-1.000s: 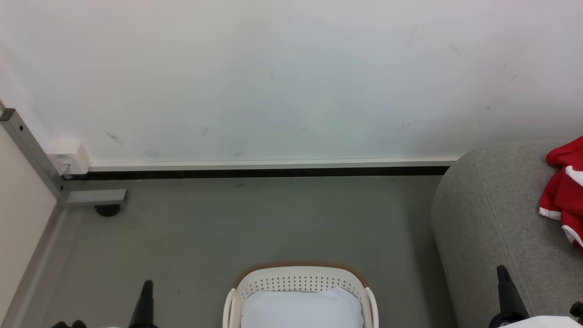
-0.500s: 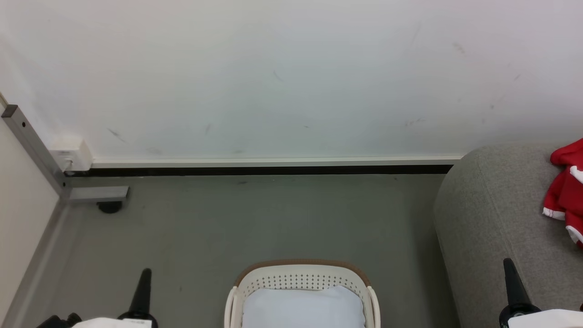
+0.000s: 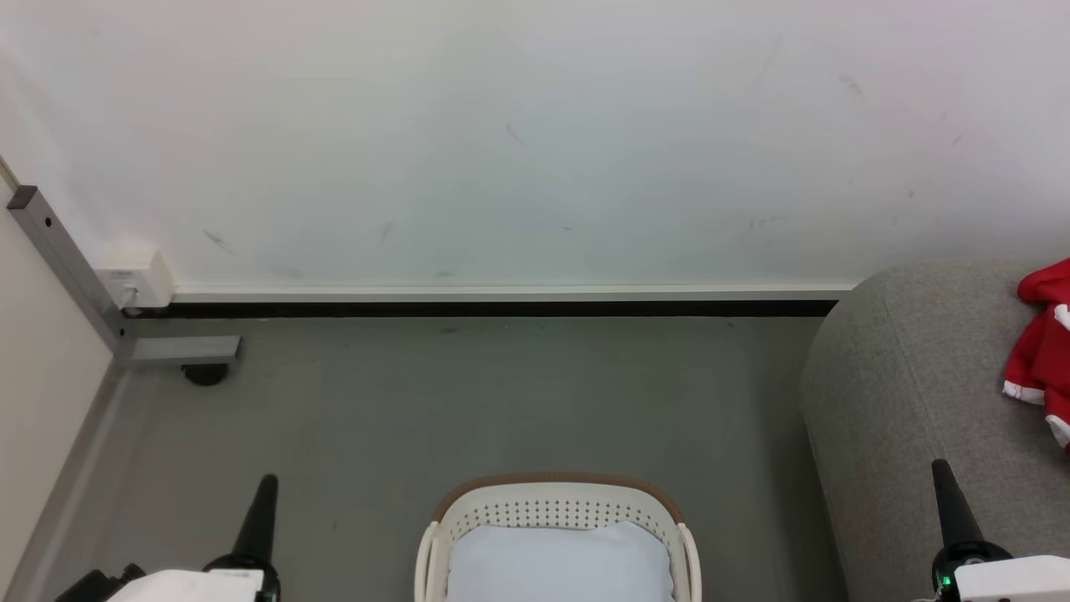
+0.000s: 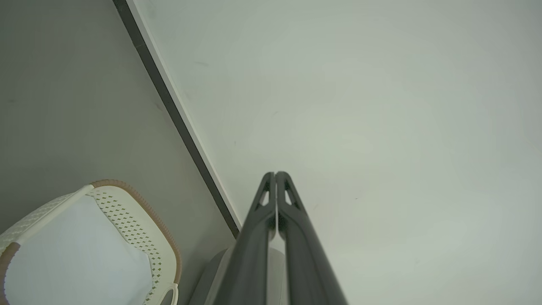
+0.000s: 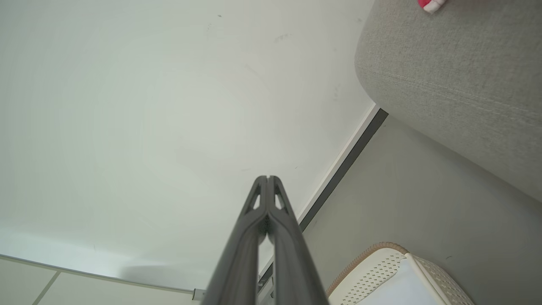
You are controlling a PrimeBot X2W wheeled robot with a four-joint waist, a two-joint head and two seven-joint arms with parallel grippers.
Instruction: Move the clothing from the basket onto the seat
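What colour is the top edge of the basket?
Brown. The basket has a brown woven-look rim over cream-white holey sides, clearest in the left wrist view.

In the head view you have a scuffed white wall [image 3: 535,125] spanning 9 through 12 to 3 o'clock, ending in a white skirting strip [image 3: 501,293] over a black band [image 3: 501,309], with grey-green floor [image 3: 468,401] below. At 9 o'clock you see a grey metal post [image 3: 63,259] slanting along a beige panel [image 3: 42,418], a small white box [image 3: 134,276] touching it, 1 short grey bar [image 3: 184,349] pointing toward 3 o'clock, and a round black foot [image 3: 205,374] just under that bar. At 6 o'clock you'll find a plain white cloth [image 3: 560,560], smooth and puffed.
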